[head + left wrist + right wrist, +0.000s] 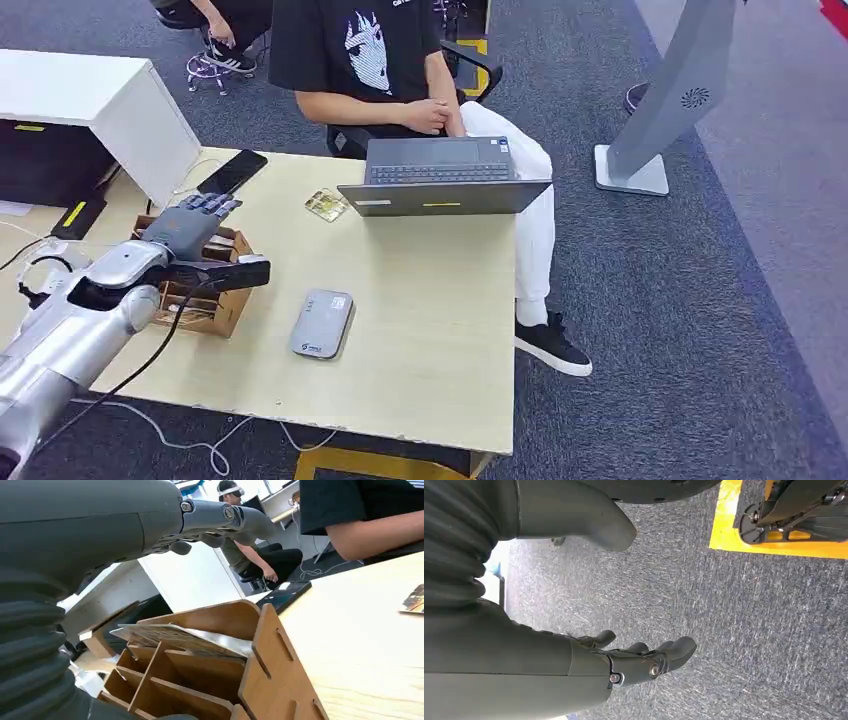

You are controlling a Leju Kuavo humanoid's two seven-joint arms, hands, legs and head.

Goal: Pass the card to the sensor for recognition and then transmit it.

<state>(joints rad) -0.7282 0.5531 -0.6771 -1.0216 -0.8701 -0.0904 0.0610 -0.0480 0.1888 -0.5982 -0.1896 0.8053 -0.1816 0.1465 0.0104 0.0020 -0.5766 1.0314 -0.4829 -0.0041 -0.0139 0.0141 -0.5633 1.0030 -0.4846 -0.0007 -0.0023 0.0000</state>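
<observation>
Left robot hand released, fingers extended, hovering over wooden organizer at left of frame; card lying flat across its slots, directly beneath; card reader lower centre on desk; right robot hand released, farther off.

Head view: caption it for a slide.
Left hand hovers open over the wooden card rack, grey sensor nearby.

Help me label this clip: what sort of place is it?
Probably an office or lab workspace: a person at a laptop on a pale desk, grey carpet, and a wooden card rack under the left hand.
</observation>
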